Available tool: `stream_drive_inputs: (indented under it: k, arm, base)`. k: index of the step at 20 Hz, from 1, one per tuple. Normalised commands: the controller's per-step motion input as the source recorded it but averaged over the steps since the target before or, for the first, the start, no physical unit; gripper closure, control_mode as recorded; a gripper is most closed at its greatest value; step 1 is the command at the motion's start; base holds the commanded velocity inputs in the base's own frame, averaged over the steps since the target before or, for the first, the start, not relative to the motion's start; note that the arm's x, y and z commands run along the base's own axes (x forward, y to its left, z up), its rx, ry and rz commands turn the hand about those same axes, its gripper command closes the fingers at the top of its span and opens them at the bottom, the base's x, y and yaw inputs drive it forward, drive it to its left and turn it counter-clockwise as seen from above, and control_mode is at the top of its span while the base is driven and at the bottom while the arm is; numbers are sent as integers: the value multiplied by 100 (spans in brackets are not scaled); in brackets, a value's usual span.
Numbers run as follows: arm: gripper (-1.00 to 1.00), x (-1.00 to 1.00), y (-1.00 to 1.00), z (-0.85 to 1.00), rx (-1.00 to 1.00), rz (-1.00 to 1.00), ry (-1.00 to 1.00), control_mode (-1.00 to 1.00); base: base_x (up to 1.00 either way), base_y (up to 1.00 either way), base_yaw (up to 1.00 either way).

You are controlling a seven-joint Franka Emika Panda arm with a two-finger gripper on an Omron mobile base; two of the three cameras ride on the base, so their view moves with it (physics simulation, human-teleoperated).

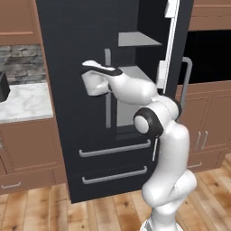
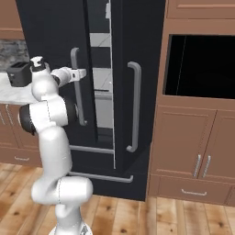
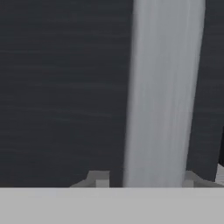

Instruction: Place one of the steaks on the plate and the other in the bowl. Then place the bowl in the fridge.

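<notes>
Seeing my gripper (image 3: 144,181) mid-frame, jaws part-open astride the tall black fridge's (image 1: 76,40) long grey vertical handle (image 3: 162,87); grip unclear.

Black fridge (image 1: 85,40) with grey handles (image 2: 134,106), grey shelves (image 1: 137,39) inside; beside the fridge, white marble counter (image 1: 22,101) streaked with grey, grey stone backsplash (image 1: 20,61), reddish-brown wood cabinets (image 2: 197,133); below the fridge, a light wood plank floor (image 1: 54,207); the arm (image 1: 167,149) white, dark joints
</notes>
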Motion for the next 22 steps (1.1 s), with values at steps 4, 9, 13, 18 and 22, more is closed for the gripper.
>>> stream_drive_inputs:
  k: [4,9,13,18,22]
  arm:
    - [100,-100,100,1,0,29,13,-100]
    - [100,-100,100,0,0,13,15,-100]
    - [100,-100,100,0,3,4,11,-100]
    - [100,-100,100,-4,8,0,6,-100]
    - [100,-100,100,-39,5,0,1,-100]
  base:
    - [0,0,0]
    - [0,0,0]
    - [0,0,0]
    - [0,0,0]
    - [0,0,0]
